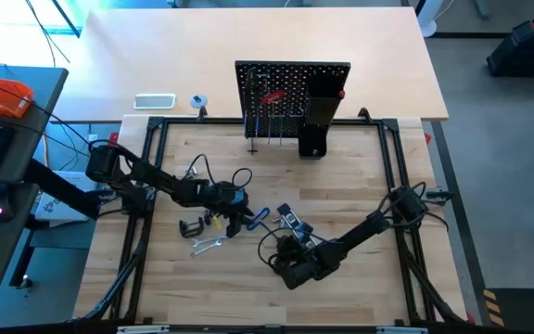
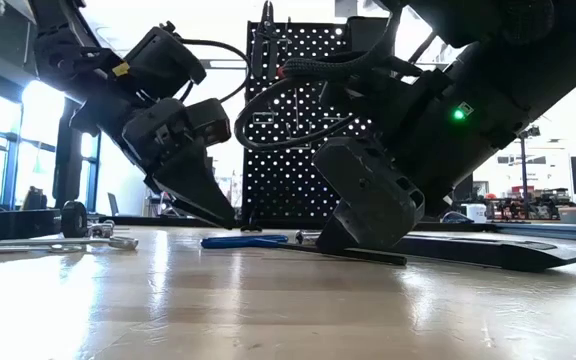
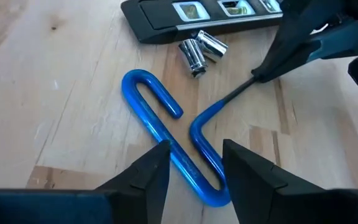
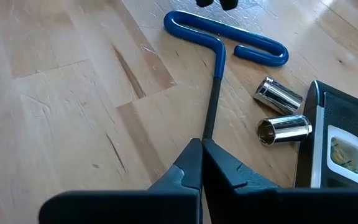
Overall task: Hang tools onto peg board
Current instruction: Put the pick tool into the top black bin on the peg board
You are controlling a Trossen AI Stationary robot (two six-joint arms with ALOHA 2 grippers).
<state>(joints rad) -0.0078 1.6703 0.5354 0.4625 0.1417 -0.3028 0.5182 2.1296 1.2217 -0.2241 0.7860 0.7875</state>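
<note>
High view, left to right: black C-clamp (image 1: pixel 191 226) and silver wrench lie on the worktop (image 1: pixel 341 186) near the left gripper (image 1: pixel 237 220). Its jaws stand part open, straddling the looped handle of the blue T-handle hex key (image 3: pixel 166 134), gripping nothing. Right gripper (image 4: pixel 201 163) has jaws pinched shut on the key's dark shaft. Two sockets (image 4: pixel 281 112) and a black-and-silver bar (image 4: pixel 337 140) lie beside it. Peg board (image 1: pixel 286 97) stands upright at the far edge.
</note>
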